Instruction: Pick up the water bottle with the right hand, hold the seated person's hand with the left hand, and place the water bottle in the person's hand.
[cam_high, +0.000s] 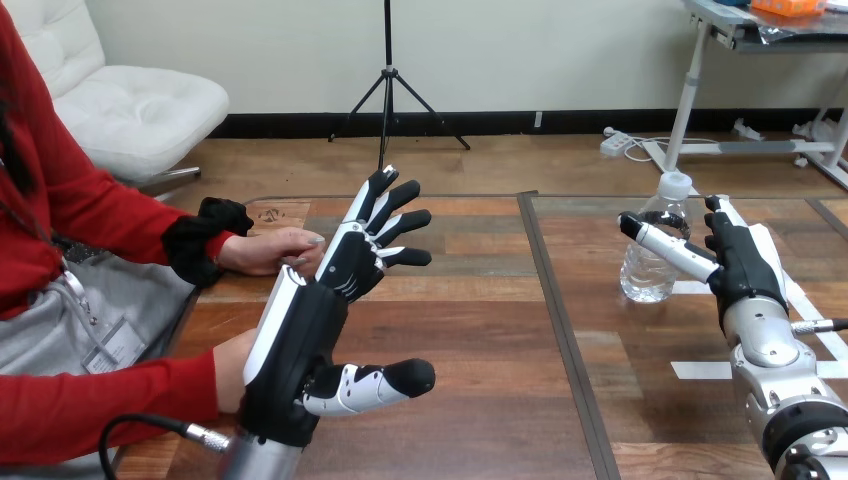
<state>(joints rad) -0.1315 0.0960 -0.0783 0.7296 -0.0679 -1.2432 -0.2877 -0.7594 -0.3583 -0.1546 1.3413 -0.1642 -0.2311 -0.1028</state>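
Observation:
A clear water bottle (652, 262) with a white cap stands upright on the right half of the table. My right hand (742, 262) is just to its right, open, with the thumb (662, 243) stretched across the bottle's front and the fingers straight beside it. My left hand (300, 340) is raised over the table's left half, open, its fingers (385, 215) spread and pointing away. The person's hand (275, 250) rests on the table just left of those fingers, apart from them. Another hand of the person (232, 372) lies behind my left wrist, partly hidden.
White tape marks (700, 369) lie on the wooden table (480, 330) near my right arm. A dark seam (560, 330) divides the tabletop down the middle. The person sits at the left edge.

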